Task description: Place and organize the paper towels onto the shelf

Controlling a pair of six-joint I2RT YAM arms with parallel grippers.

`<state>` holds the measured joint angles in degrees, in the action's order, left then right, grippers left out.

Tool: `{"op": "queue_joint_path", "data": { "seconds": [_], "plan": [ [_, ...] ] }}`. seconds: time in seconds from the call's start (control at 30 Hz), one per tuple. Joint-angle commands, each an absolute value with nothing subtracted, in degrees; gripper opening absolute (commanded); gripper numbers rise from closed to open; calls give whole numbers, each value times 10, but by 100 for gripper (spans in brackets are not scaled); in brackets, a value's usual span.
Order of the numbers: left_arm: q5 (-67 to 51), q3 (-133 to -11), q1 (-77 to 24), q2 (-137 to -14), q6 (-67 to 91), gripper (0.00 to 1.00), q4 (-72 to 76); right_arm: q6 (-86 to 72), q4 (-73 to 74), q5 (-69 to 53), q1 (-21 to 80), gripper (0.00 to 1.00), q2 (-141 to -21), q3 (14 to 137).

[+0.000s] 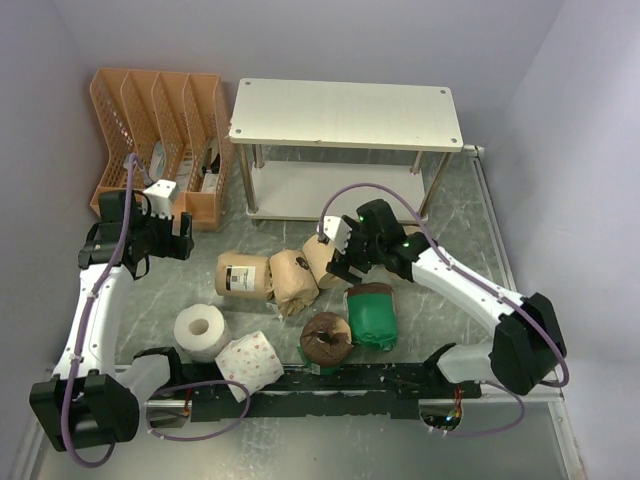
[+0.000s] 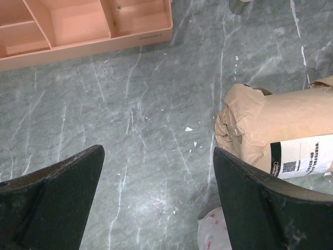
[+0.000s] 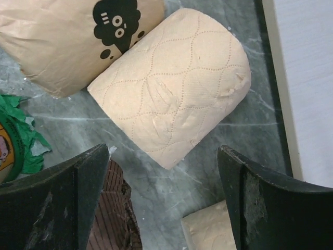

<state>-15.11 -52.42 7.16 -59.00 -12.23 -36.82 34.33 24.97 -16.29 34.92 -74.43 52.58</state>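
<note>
Progress nil: shelf (image 1: 345, 115) carries no roll; paper towels (image 1: 293, 280) lie on the table (image 1: 460, 220) before it. Left gripper (image 2: 157, 156) hangs spread, holding nothing; right gripper (image 3: 162, 151), fingers apart, hovers over a bare tan roll (image 3: 171, 99), unclamped. All placing is yet to do.

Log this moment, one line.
left end effector: open, over tabletop, beside paper-wrapped roll | right end effector: open, above bare tan roll | shelf: top board bare

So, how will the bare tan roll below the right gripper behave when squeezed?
The bare tan roll probably squashes: its quilted paper already shows dents. Lying on its side, it may roll away if nudged sideways.
</note>
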Motion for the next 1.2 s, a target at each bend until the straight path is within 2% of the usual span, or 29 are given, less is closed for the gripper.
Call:
{"op": "queue_joint_path", "data": {
  "seconds": [0.0, 0.13, 0.23, 0.3, 0.33, 0.37, 0.4, 0.53, 0.73, 0.87, 0.93, 1.03, 1.17],
  "plan": [
    [-174, -516, 81, -567, -130, 97, -370, 325, 212, -138, 357, 85, -770, 532],
    [-174, -513, 85, -552, -132, 97, -367, 311, 179, -119, 360, 79, -794, 538],
    [-178, -512, 86, -551, -134, 97, -367, 309, 161, -104, 365, 67, -813, 541],
    [-180, -512, 85, -554, -135, 97, -367, 306, 158, -99, 368, 49, -824, 546],
    [-180, -513, 86, -557, -135, 97, -368, 305, 160, -98, 369, 35, -830, 550],
    [-180, -513, 86, -559, -136, 97, -368, 302, 160, -96, 370, 10, -835, 553],
    [-182, -513, 86, -561, -137, 97, -370, 296, 158, -89, 371, 0, -838, 556],
    [-182, -514, 86, -564, -137, 97, -370, 277, 149, -99, 372, 0, -822, 548],
    [-183, -514, 86, -565, -137, 97, -370, 194, 155, -151, 370, 0, -735, 533],
    [-184, -514, 86, -570, -137, 97, -370, 0, 134, -71, 335, 0, -660, 531],
    [-185, -511, 86, -574, -137, 97, -368, -55, 188, -41, 327, 0, -667, 567],
    [-194, -509, 86, -583, -140, 97, -370, -11, 226, -184, 315, 0, -680, 612],
    [-189, -512, 86, -583, -144, 97, -374, -47, 204, -195, 315, 0, -669, 614]
  ]
}}
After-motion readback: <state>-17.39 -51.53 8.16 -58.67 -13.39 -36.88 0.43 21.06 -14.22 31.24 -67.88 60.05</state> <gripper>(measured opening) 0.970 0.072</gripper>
